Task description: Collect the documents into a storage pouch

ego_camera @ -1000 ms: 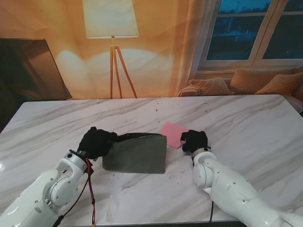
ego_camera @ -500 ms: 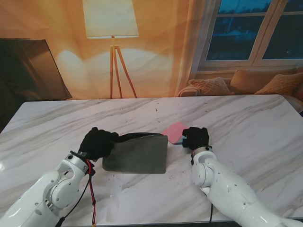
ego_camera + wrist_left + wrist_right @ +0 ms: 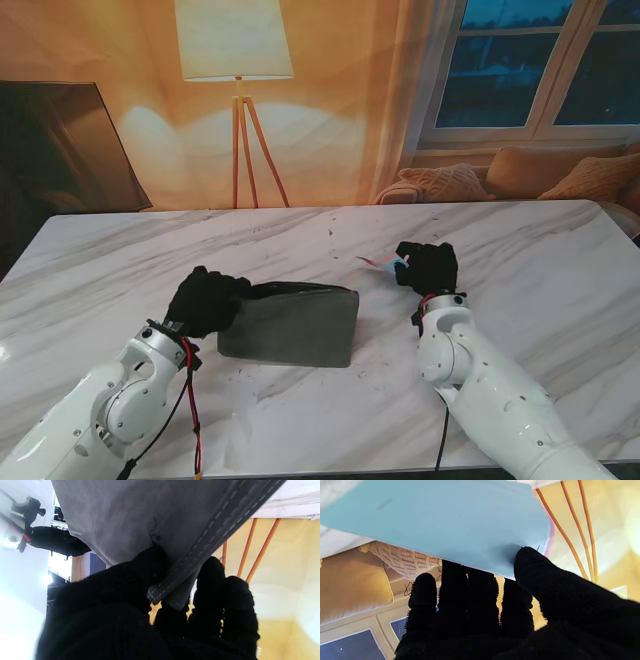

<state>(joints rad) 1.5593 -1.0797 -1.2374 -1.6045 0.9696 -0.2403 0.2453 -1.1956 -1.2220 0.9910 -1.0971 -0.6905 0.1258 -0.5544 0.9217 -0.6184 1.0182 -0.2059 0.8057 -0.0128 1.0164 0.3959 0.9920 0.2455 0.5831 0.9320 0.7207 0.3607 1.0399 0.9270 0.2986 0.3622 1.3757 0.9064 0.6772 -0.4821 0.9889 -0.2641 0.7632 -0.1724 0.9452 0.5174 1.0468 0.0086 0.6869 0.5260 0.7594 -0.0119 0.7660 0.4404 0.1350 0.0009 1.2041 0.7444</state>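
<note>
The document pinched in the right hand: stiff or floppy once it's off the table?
The blue-and-pink document probably holds fairly stiff: in the right wrist view it juts out flat from the right hand, held at one corner. It is likely light, and could slip, as few fingers clamp it.

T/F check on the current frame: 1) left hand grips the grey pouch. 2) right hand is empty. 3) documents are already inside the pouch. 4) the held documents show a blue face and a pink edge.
1) True: the left hand pinches the grey pouch by its edge.
2) False: the right hand holds the documents between thumb and fingers.
3) False: they are lifted off the table, to the pouch's right, apart from it.
4) True: the right wrist view shows both.
</note>
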